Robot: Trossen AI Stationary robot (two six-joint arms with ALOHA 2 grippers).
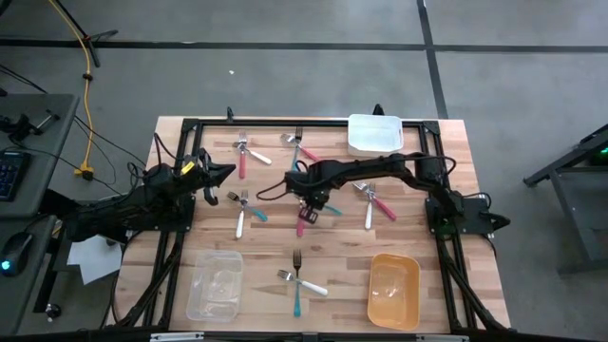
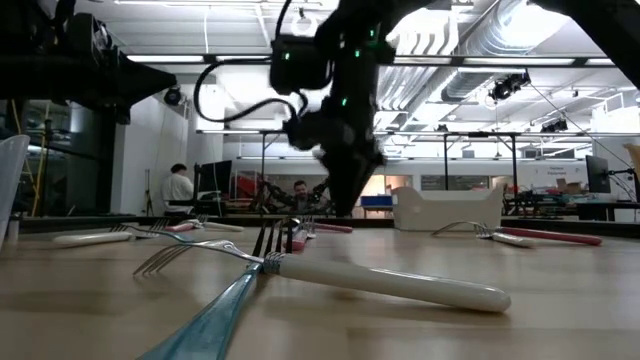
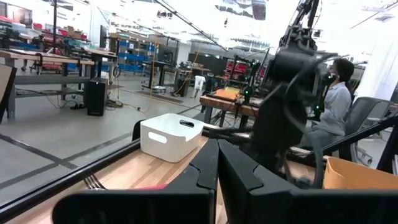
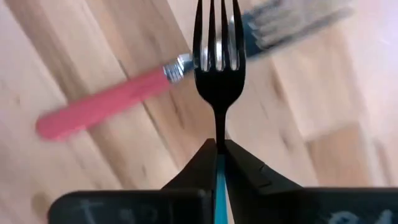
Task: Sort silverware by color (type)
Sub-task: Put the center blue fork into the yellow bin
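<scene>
Silverware with silver heads and red, teal or white handles lies scattered on the wooden table [image 1: 190, 237]: a pink-handled piece [image 1: 242, 161], a white-handled one [image 1: 239, 223], and a crossed white [image 1: 313, 287] and teal pair [image 1: 297, 302] near the front. My right gripper [image 1: 309, 197] reaches over the table's middle, shut on a teal-handled fork [image 4: 217, 37]. A red-handled utensil [image 4: 102, 106] lies on the wood beneath it. My left gripper [image 1: 226, 175] waits shut and empty at the table's left. My right gripper pinches the teal-handled fork between its two fingers by the handle [image 4: 219, 183], close behind the metal neck. The fingers come from above, pointing down, and stand across the fork. The tined head [image 4: 217, 31] sticks out beside the fingertips, apparently clear of the wood.
A white container [image 1: 375, 133] stands at the far edge, a clear one [image 1: 214, 285] at the near left and a yellow one [image 1: 392, 290] at the near right. A black frame borders the table. People sit in the room beyond.
</scene>
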